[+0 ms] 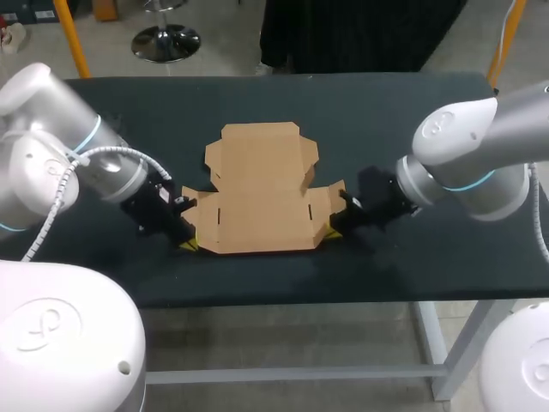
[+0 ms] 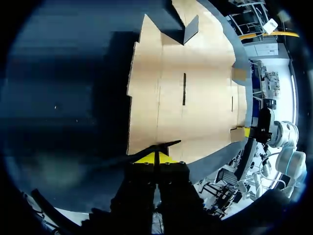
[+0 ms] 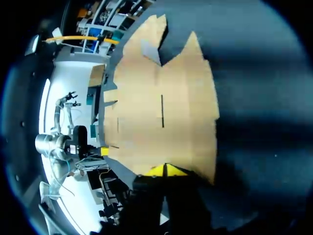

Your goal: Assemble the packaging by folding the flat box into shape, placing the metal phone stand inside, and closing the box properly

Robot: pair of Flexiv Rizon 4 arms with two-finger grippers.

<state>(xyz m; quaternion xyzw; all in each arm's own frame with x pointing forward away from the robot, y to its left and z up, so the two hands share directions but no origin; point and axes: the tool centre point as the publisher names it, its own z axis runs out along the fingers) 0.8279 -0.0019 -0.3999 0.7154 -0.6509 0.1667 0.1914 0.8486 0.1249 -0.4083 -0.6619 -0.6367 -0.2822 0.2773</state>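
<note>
box [image 1: 262,193] pinched, left end effector [image 1: 190,244], right end effector [image 1: 327,237]

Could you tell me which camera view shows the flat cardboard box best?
The head view: the whole flat cardboard box shows from above, outline and flaps complete. Each wrist view sees it slantwise from one near corner, its far flaps crowded together.
</note>
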